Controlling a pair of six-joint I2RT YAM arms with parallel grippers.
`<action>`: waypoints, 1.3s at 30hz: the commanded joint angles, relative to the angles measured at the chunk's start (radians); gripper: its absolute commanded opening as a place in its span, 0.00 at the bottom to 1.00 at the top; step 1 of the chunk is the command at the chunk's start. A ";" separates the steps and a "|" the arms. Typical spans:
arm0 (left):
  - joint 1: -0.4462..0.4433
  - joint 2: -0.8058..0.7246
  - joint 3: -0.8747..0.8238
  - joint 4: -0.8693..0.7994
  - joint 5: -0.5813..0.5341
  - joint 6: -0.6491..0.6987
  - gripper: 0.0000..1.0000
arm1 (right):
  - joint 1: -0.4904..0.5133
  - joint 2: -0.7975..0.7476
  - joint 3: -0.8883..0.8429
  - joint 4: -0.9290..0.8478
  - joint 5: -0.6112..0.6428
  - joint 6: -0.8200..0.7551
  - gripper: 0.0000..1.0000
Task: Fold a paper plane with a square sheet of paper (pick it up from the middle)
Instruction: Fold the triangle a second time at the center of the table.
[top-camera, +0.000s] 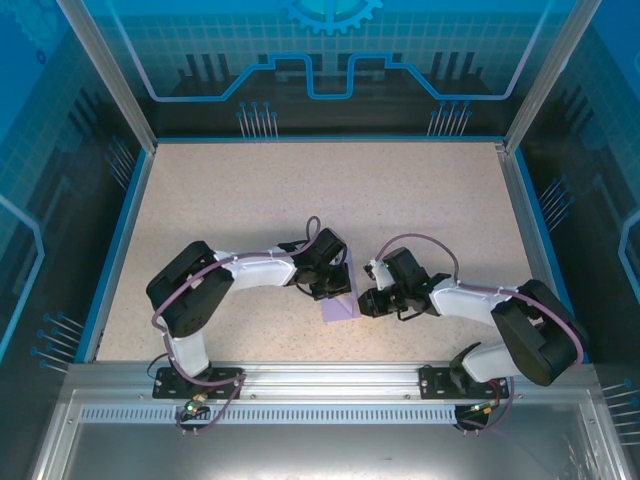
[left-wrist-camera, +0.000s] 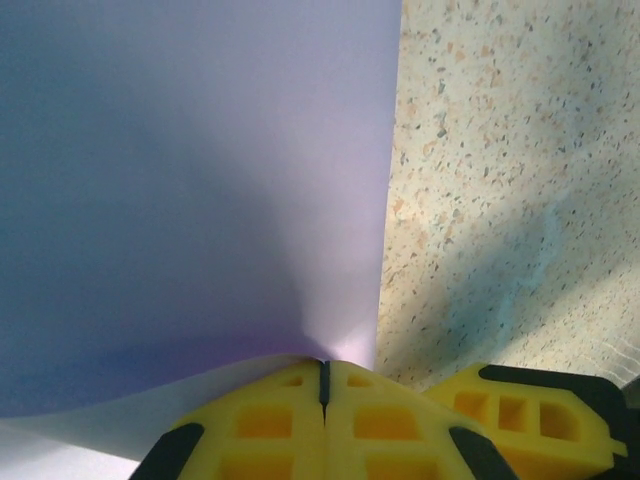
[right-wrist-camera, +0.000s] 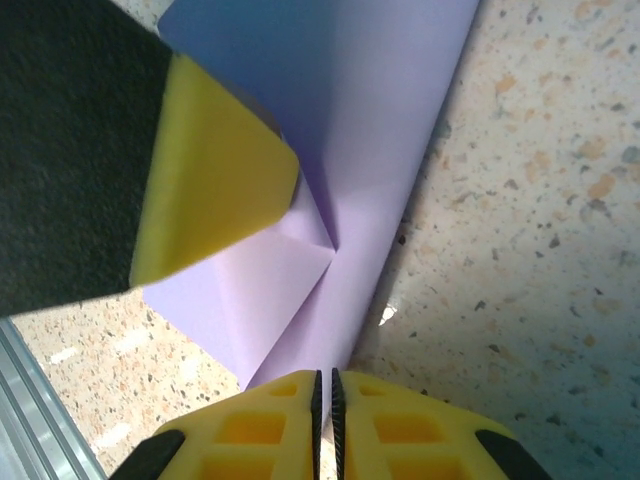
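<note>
The square sheet of paper (top-camera: 341, 309) is pale lilac and lies on the speckled table between the two arms, near the front. It is folded along its length, and a triangular flap (right-wrist-camera: 255, 290) is turned over near one end. My left gripper (top-camera: 333, 292) is shut on the paper's edge, and the sheet (left-wrist-camera: 200, 180) puckers at its closed yellow tips (left-wrist-camera: 323, 372). My right gripper (top-camera: 366, 303) faces it from the right, its jaws (right-wrist-camera: 323, 385) slightly open beside the folded edge of the sheet (right-wrist-camera: 390, 120). The left gripper's yellow finger (right-wrist-camera: 215, 180) rests on the sheet close by.
The speckled table top (top-camera: 300, 200) stretches open behind and to both sides of the paper. A blue rim (top-camera: 120, 240) and metal posts frame it. An aluminium rail (top-camera: 320, 375) runs along the near edge, close to the paper.
</note>
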 joint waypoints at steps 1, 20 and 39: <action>0.010 0.008 0.021 0.017 -0.034 -0.029 0.00 | 0.008 -0.012 -0.012 -0.016 0.002 0.000 0.14; 0.012 0.031 0.036 0.042 -0.054 -0.042 0.00 | 0.032 0.010 -0.013 -0.028 0.032 -0.007 0.13; 0.014 0.059 0.047 0.052 -0.064 -0.043 0.00 | 0.031 0.000 -0.022 -0.036 0.036 -0.003 0.13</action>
